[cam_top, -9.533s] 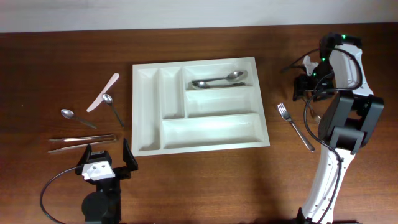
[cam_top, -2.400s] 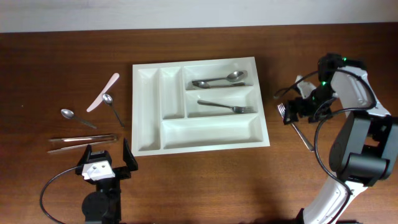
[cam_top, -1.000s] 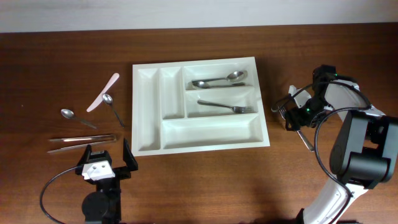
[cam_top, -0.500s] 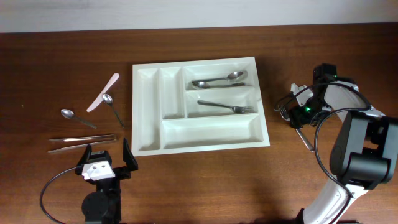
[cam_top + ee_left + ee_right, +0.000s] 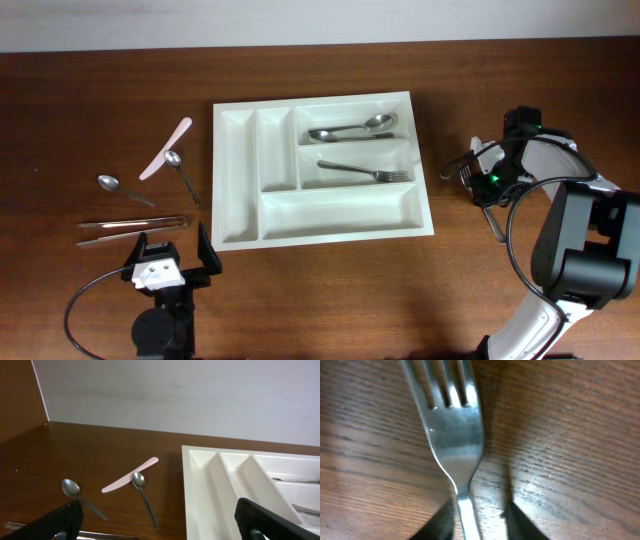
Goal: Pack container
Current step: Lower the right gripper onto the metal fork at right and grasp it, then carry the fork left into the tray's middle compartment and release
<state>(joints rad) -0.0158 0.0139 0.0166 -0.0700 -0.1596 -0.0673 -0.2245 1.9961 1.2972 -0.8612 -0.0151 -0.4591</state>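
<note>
The container, a large white cutlery tray, lies mid-table; it also shows in the left wrist view. Its top right compartment holds spoons and the compartment below holds a fork. A second fork lies on the table right of the tray. My right gripper is down over this fork's neck. In the right wrist view its fingertips stand on either side of the fork, with a gap at the right finger. My left gripper is open and empty near the front left.
Left of the tray lie a pink knife, a spoon, another spoon and metal tongs. The left wrist view shows the knife and both spoons. A wall runs behind the table.
A fork has appeared in the tray's middle right compartment. My right gripper has come down and forward onto the fork right of the tray. The left arm has not moved.
</note>
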